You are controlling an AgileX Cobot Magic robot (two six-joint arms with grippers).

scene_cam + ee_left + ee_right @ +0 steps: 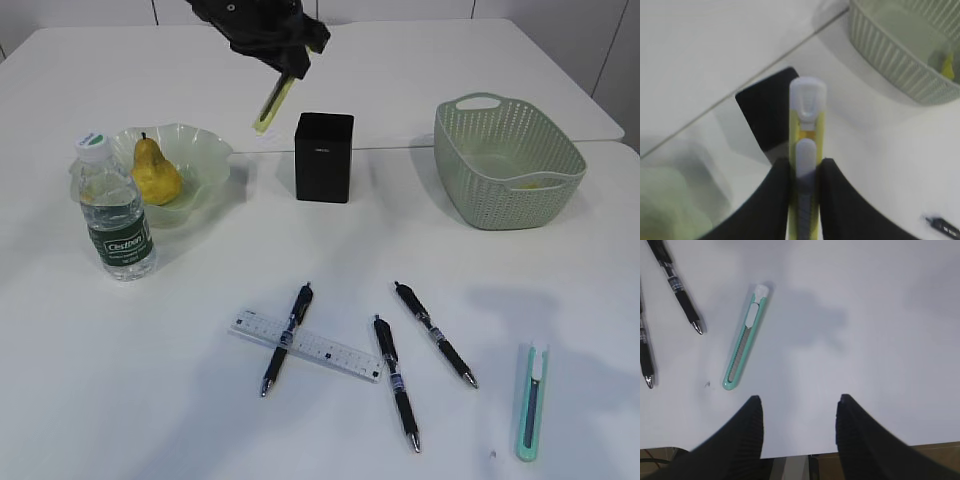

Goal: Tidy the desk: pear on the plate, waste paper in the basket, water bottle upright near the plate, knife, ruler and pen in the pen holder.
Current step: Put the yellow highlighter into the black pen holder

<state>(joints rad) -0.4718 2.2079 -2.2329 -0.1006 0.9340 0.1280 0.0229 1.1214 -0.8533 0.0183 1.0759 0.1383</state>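
Note:
My left gripper (287, 62) (805, 162) is shut on a yellow knife (271, 105) (808, 102) and holds it in the air, up and to the left of the black pen holder (323, 157) (771, 112). The pear (155, 172) lies on the green plate (205, 150). Beside the plate the water bottle (113, 210) stands upright. Three pens (288, 338) (396, 381) (434, 333) lie at the front, one of them across the ruler (330, 350). A green knife (532, 400) (745, 340) lies up and left of my open, empty right gripper (799, 405).
The green basket (505, 160) (900, 60) stands at the right with a small yellowish scrap (525, 183) inside. In the right wrist view the table's front edge (805, 455) runs just under the fingers. A seam between two tabletops (400, 148) runs behind the pen holder.

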